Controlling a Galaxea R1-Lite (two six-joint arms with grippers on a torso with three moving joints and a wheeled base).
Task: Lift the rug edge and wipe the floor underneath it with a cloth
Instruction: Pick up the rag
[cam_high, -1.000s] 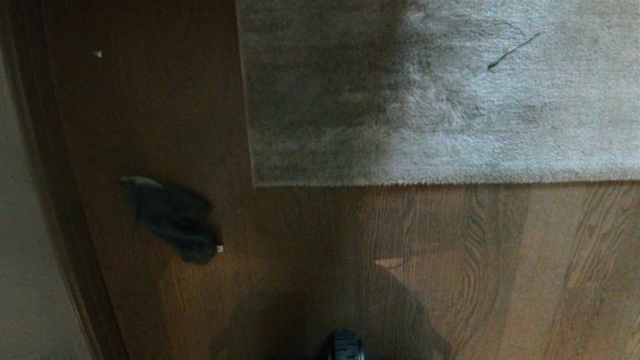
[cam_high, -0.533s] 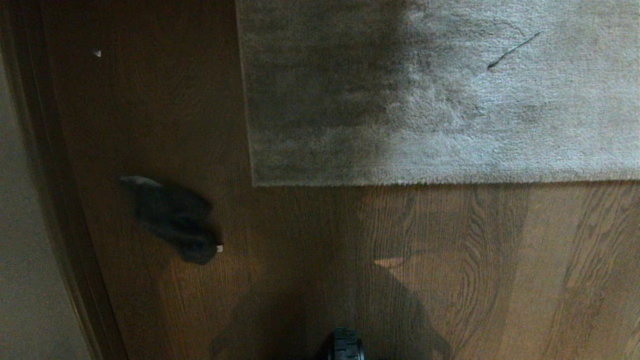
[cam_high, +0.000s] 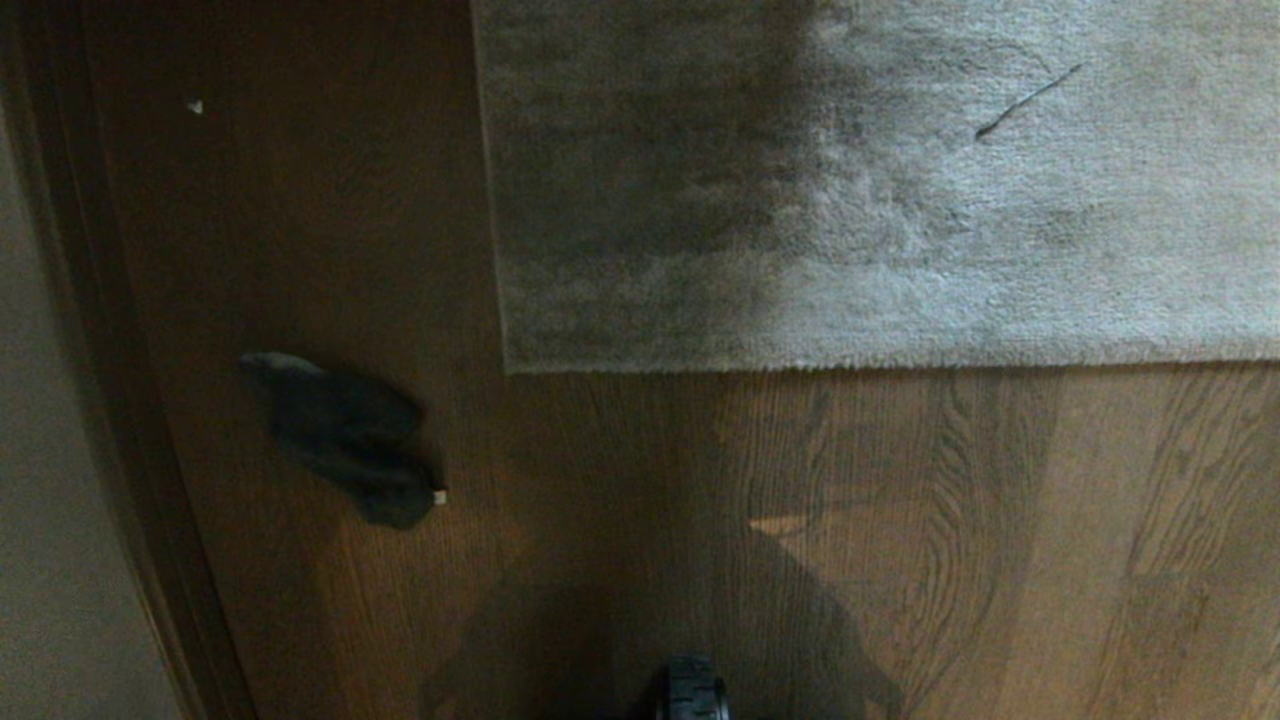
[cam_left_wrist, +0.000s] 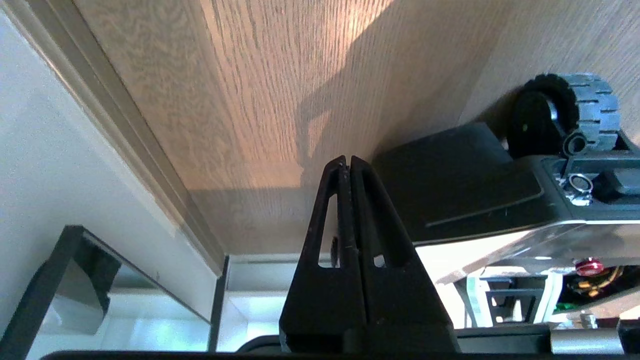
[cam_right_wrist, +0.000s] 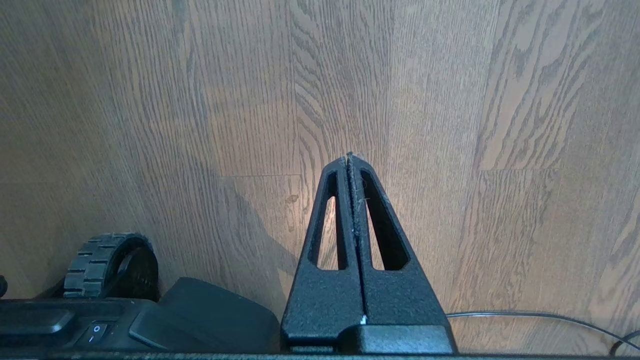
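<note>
So far nothing shifts in head view vs a sec ago: cloth (cam_high: 345, 437) untouched on floor (cam_high: 900, 560), rug edge (cam_high: 800, 362) flat; left end effector (cam_left_wrist: 346, 161) & right end effector (cam_right_wrist: 349, 157) clenched, empty. Task not begun.

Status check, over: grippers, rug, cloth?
Left gripper, right gripper shut, empty. Rug edge flat on floor. Cloth loose, leftward. Nothing blocking.

Both grippers are matte black: the left gripper (cam_left_wrist: 348, 162) and right gripper (cam_right_wrist: 350, 159) each have tapering fingers with long slots cut through them. The base (cam_right_wrist: 150, 320) is black, carries a small rocker switch (cam_right_wrist: 95, 331), and rides on a ridged grey-treaded wheel (cam_left_wrist: 565, 112).
</note>
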